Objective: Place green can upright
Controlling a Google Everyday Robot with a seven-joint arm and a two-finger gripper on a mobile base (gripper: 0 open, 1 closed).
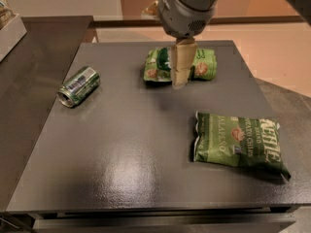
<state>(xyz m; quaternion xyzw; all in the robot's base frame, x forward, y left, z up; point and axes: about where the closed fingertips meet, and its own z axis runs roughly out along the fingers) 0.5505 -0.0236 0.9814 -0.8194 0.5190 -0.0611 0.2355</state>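
The green can (78, 86) lies on its side at the left of the dark table (126, 154), its silver end facing the front left. My gripper (179, 81) hangs from the grey arm at the top middle, over the table in front of a green snack bag. It is well to the right of the can and holds nothing that I can see.
A green snack bag (180, 65) lies at the back middle, partly hidden by the gripper. A larger green chips bag (238, 143) lies at the front right. A lower dark counter (29, 52) adjoins the table on the left.
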